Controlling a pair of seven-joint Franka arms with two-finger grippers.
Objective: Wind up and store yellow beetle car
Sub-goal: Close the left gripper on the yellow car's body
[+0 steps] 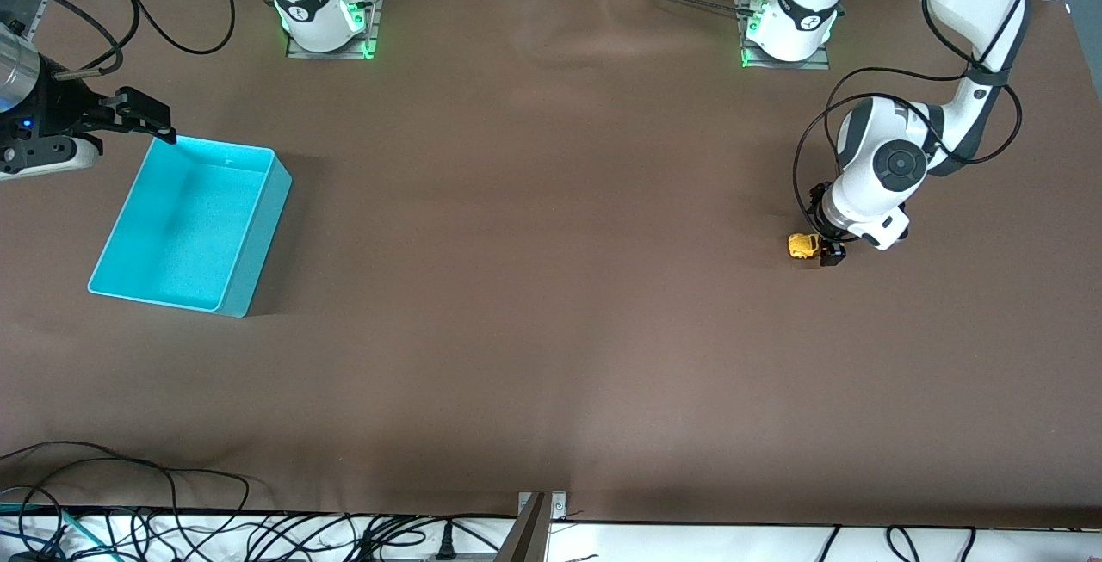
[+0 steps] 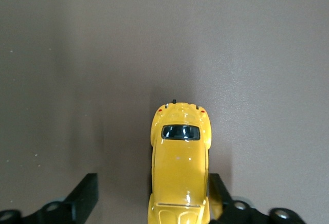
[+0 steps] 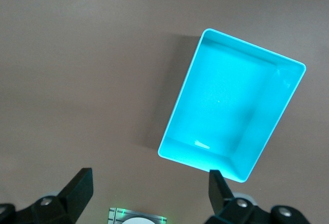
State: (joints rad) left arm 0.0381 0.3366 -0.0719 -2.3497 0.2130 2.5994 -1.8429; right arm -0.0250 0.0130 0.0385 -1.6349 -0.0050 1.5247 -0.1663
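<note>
Left wrist view, yellow beetle car point(image 2: 180, 167) on table between left claw point(image 2: 154, 196) fingers, spread, one finger touching it

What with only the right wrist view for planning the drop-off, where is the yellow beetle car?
Observer: The yellow beetle car sits on the table, toward the left arm's end.
Operator: Is it gripped?
Observer: Not yet. The left gripper is down around it with its jaws open: one finger is close against the car's side, the other stands apart from it.
Operator: Is it upright?
Observer: Yes, its roof and dark window face up.
</note>
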